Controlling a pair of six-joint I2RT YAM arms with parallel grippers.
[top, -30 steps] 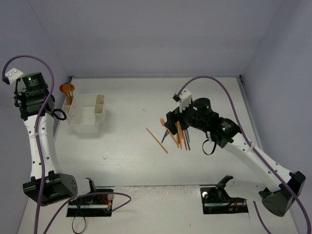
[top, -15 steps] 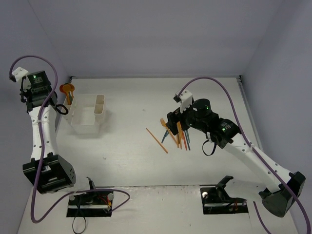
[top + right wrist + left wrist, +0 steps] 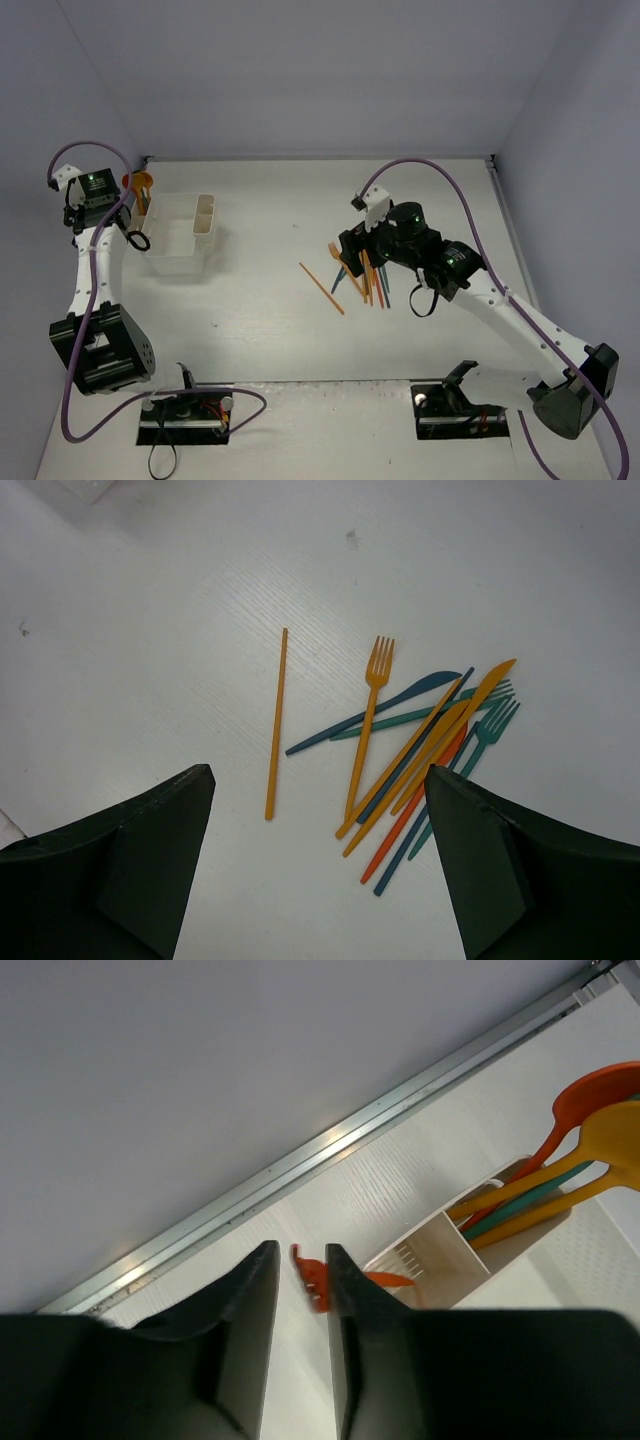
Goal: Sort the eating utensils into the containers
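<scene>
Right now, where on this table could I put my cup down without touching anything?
Widest bare patch: between the bins and the lone orange stick. The strip between the pile and the back wall is bare too. Crowded: the pile, under the right hand.

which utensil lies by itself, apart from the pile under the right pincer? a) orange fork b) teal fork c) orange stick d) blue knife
c: in the right wrist view the orange stick lies alone on the table, clear of the overlapping pile.
</scene>
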